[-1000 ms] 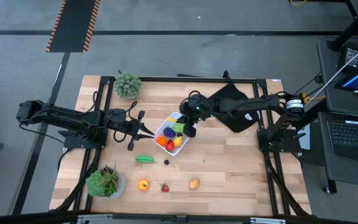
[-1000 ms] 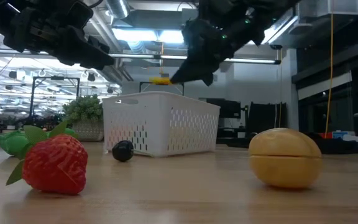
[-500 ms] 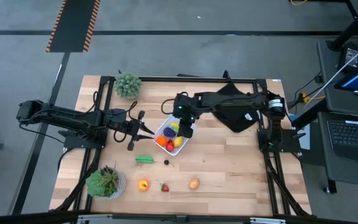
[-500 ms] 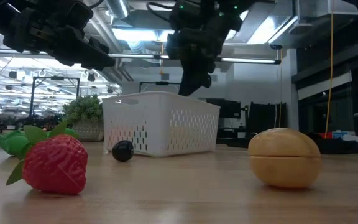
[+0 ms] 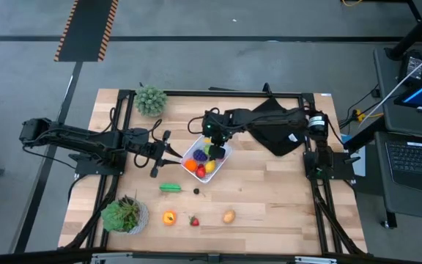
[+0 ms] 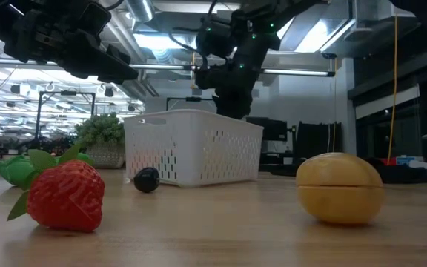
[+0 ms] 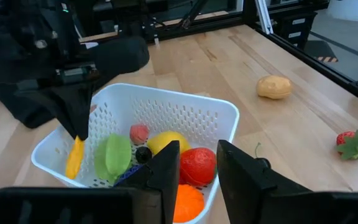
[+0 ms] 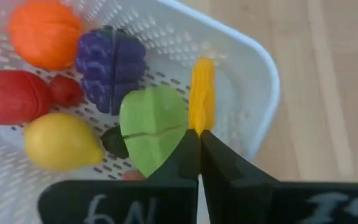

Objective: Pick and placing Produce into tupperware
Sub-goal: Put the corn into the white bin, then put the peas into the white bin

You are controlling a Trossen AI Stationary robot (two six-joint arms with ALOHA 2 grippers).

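Note:
The white tupperware point(image 5: 226, 150) stands mid-table and holds several pieces of produce: orange, purple, red, yellow and green point(image 8: 151, 127). My right gripper point(image 8: 199, 134) reaches down into it, shut on a long yellow-orange piece point(image 8: 201, 93). My left gripper point(image 7: 197, 168) waits just left of the tupperware's near-left corner, open, with nothing between its fingers. More produce lies on the near half of the table: a green piece point(image 5: 171, 188), a dark berry point(image 5: 195, 191), an orange fruit point(image 5: 169, 217), a strawberry point(image 5: 194, 220) and a tan potato point(image 5: 228, 216). My right gripper pinches one end point(image 8: 197, 124) of the long yellow-orange piece between its two fingertips, coming steeply from above. The piece hangs below the fingers point(image 7: 79, 121) inside the tupperware, close to its far wall. Whether its lower end point(image 7: 72, 171) touches the bottom, I cannot tell.
Two bushy potted plants stand at the far left point(image 5: 151, 99) and the near left point(image 5: 125, 215). A black cloth point(image 5: 277, 128) lies at the far right, under my right arm. Bare wood lies to the right of the potato.
My right gripper has moved toward the table's left over the tupperware, tipped steeply downward and sunk, staying shut. The yellow-orange piece, first above the rim, now hangs inside the tupperware.

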